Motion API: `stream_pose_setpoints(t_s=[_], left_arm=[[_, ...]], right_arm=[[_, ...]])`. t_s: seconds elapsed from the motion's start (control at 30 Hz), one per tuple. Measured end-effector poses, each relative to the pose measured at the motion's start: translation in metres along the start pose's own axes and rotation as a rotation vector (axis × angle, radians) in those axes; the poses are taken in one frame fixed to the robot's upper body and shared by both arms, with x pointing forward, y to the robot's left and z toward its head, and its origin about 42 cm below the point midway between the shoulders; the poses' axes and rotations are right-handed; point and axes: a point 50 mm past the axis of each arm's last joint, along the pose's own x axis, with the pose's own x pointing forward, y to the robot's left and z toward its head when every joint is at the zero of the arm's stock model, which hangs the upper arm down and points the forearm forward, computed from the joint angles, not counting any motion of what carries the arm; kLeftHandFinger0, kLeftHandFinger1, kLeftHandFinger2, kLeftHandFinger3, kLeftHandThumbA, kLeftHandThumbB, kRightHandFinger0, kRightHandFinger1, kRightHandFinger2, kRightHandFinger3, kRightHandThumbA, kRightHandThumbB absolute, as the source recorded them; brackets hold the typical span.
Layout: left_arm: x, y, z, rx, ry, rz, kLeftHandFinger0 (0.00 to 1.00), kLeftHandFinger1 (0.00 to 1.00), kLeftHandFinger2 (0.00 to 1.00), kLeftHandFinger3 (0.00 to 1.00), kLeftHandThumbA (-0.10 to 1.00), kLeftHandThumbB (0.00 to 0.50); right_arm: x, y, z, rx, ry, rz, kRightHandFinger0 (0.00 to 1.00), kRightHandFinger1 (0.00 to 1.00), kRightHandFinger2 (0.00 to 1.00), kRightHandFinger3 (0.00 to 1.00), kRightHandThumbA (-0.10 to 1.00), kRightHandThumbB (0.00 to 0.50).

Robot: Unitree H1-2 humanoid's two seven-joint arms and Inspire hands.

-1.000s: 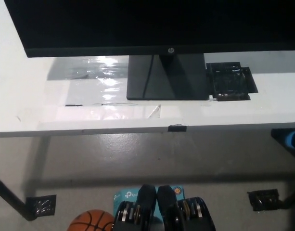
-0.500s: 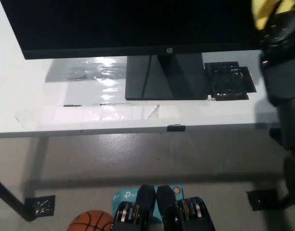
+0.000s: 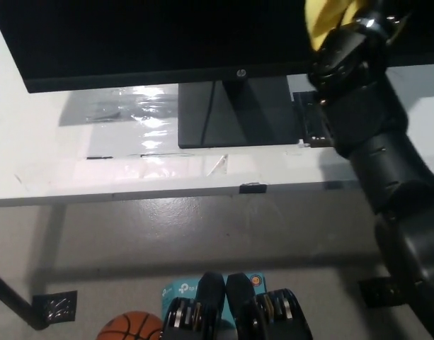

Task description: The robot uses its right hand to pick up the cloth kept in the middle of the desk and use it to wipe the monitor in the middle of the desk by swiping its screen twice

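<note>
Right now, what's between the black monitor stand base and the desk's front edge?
Head view: only clear shiny tape or plastic film stuck flat on the white desk in front of the black monitor stand base; a small black clip sits at the front edge.

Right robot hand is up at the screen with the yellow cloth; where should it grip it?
Grip the yellow cloth by its lower bunched part, from below and the right, as the black right robot hand does now. The soft wad sticks up above the hand before the black monitor screen, probably leaving free fabric to wipe with.
</note>
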Motion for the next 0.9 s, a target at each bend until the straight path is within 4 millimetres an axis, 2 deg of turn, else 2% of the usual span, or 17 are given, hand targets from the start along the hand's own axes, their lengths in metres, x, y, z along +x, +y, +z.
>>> stream_pose_setpoints(t_s=[0.1, 0.17, 0.33, 0.4, 0.43, 0.5, 0.57, 0.6, 0.63, 0.7, 0.73, 0.77, 0.87, 0.9], left_arm=[[0.000, -0.001, 0.000, 0.001, 0.001, -0.002, 0.73, 0.70, 0.79, 1.00, 0.13, 0.137], [0.000, -0.001, 0.000, 0.001, 0.000, -0.002, 0.75, 0.72, 0.82, 1.00, 0.12, 0.125], [0.000, -0.001, 0.000, 0.002, -0.001, -0.004, 0.74, 0.71, 0.80, 1.00, 0.12, 0.125], [0.001, -0.001, 0.001, 0.003, -0.002, -0.006, 0.74, 0.72, 0.83, 1.00, 0.13, 0.120], [0.002, -0.001, 0.001, 0.005, -0.005, -0.007, 0.75, 0.72, 0.85, 1.00, 0.13, 0.114], [0.004, -0.002, 0.003, 0.008, -0.010, -0.009, 0.76, 0.74, 0.86, 1.00, 0.11, 0.101], [0.005, -0.002, 0.005, 0.012, -0.014, -0.013, 0.76, 0.74, 0.87, 1.00, 0.10, 0.102], [0.006, -0.003, 0.006, 0.014, -0.016, -0.015, 0.75, 0.73, 0.86, 1.00, 0.11, 0.108], [0.007, -0.003, 0.007, 0.016, -0.017, -0.017, 0.75, 0.73, 0.84, 1.00, 0.11, 0.110], [0.008, -0.004, 0.007, 0.021, -0.018, -0.021, 0.77, 0.74, 0.87, 1.00, 0.13, 0.104], [0.009, -0.005, 0.008, 0.023, -0.020, -0.023, 0.76, 0.74, 0.86, 1.00, 0.14, 0.108], [0.011, -0.005, 0.009, 0.028, -0.024, -0.027, 0.76, 0.73, 0.86, 1.00, 0.14, 0.109], [0.012, -0.006, 0.009, 0.033, -0.030, -0.031, 0.74, 0.72, 0.84, 1.00, 0.14, 0.102], [0.012, -0.006, 0.009, 0.033, -0.030, -0.031, 0.73, 0.72, 0.83, 1.00, 0.14, 0.101]], right_arm=[[-0.013, 0.010, 0.006, 0.016, -0.002, 0.023, 0.00, 0.00, 0.29, 0.32, -0.10, 0.114], [-0.025, 0.018, 0.010, 0.027, -0.008, 0.045, 0.00, 0.00, 0.27, 0.30, -0.10, 0.111], [-0.058, 0.038, 0.019, 0.050, -0.016, 0.119, 0.00, 0.00, 0.27, 0.29, -0.10, 0.125], [-0.075, 0.047, 0.024, 0.059, -0.020, 0.159, 0.00, 0.00, 0.21, 0.30, -0.10, 0.136], [-0.082, 0.051, 0.027, 0.064, -0.022, 0.176, 0.00, 0.00, 0.17, 0.24, -0.10, 0.141], [-0.097, 0.058, 0.034, 0.077, -0.026, 0.210, 0.00, 0.00, 0.16, 0.16, -0.10, 0.139], [-0.111, 0.064, 0.042, 0.089, -0.031, 0.243, 0.00, 0.00, 0.17, 0.17, -0.10, 0.141], [-0.118, 0.067, 0.047, 0.096, -0.035, 0.259, 0.00, 0.00, 0.20, 0.19, -0.10, 0.170], [-0.124, 0.069, 0.052, 0.104, -0.041, 0.272, 0.00, 0.00, 0.21, 0.22, -0.10, 0.166], [-0.132, 0.072, 0.059, 0.112, -0.059, 0.293, 0.00, 0.00, 0.23, 0.26, -0.10, 0.166], [-0.136, 0.073, 0.062, 0.118, -0.067, 0.301, 0.00, 0.00, 0.25, 0.28, -0.10, 0.189], [-0.140, 0.075, 0.068, 0.123, -0.080, 0.316, 0.00, 0.00, 0.25, 0.30, -0.10, 0.234], [-0.142, 0.076, 0.077, 0.129, -0.108, 0.329, 0.00, 0.00, 0.24, 0.28, -0.10, 0.238], [-0.141, 0.076, 0.079, 0.129, -0.115, 0.328, 0.00, 0.00, 0.25, 0.31, -0.10, 0.232]])
